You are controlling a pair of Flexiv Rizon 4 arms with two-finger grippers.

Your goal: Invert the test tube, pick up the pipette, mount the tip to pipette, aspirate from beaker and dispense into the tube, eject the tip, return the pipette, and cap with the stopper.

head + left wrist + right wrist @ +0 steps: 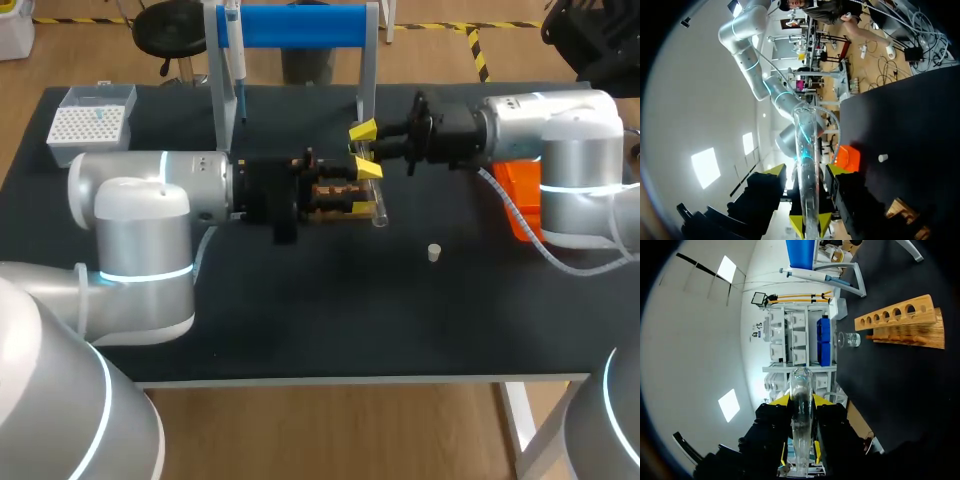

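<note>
The clear test tube (379,205) is held in the air over the middle of the table, with my right gripper (365,150) shut on it. In the right wrist view the tube (801,405) runs out between the right gripper (802,402)'s yellow tips. My left gripper (355,195) comes in from the left and sits around the same tube. In the left wrist view the tube (807,150) stands between the left gripper (806,171)'s fingers with small gaps on both sides, so that gripper is open. The pipette (815,275) hangs on the blue stand (300,25). The white stopper (434,252) lies on the table. The beaker (849,339) stands beyond the rack.
The wooden tube rack (900,322) lies under my left gripper's wrist. A white tip box (90,120) sits at the back left. An orange holder (520,200) is behind my right arm.
</note>
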